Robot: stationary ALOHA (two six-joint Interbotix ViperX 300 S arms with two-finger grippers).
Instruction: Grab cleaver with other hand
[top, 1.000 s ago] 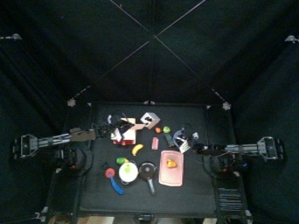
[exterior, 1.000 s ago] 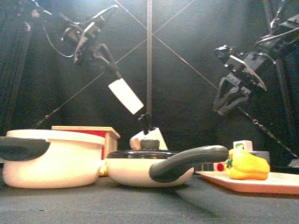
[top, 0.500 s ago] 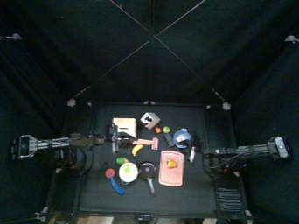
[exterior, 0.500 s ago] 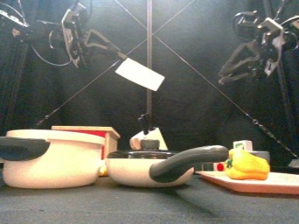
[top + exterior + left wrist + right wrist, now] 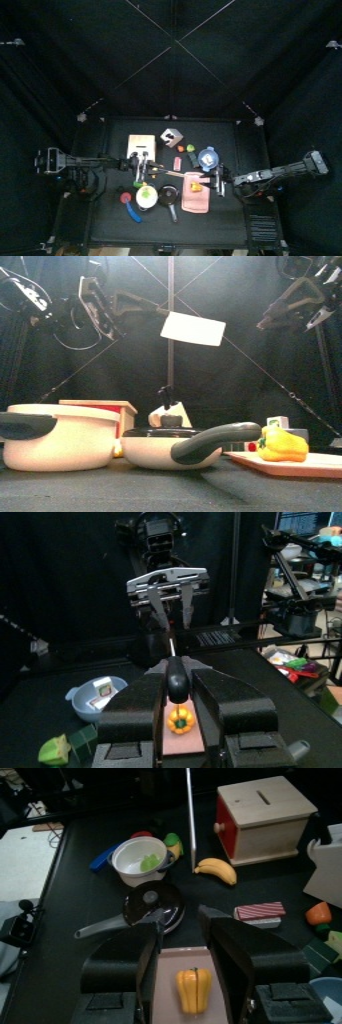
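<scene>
The cleaver (image 5: 193,328), a flat light-grey blade, hangs high over the table's middle. My left gripper (image 5: 134,301) holds it from the left by its dark handle (image 5: 174,678). In the left wrist view my left gripper (image 5: 174,694) is shut on that handle and the blade runs away edge-on as a thin line. My right gripper (image 5: 267,321) hangs to the right of the blade, apart from it, with nothing in it. It faces the left wrist camera as the right gripper (image 5: 170,602), jaws spread on either side of the blade's line. In its own view the right gripper (image 5: 185,926) is open.
Below stand a white pot (image 5: 60,436), a lidded pan (image 5: 174,444) with a long handle, and a pink board (image 5: 287,461) carrying a yellow pepper (image 5: 281,441). A wooden box (image 5: 267,813) and a banana (image 5: 214,869) lie farther back.
The left arm has carried the cleaver toward the middle, and the blade has turned from hanging aslant to nearly level. The right gripper has risen, still open.
</scene>
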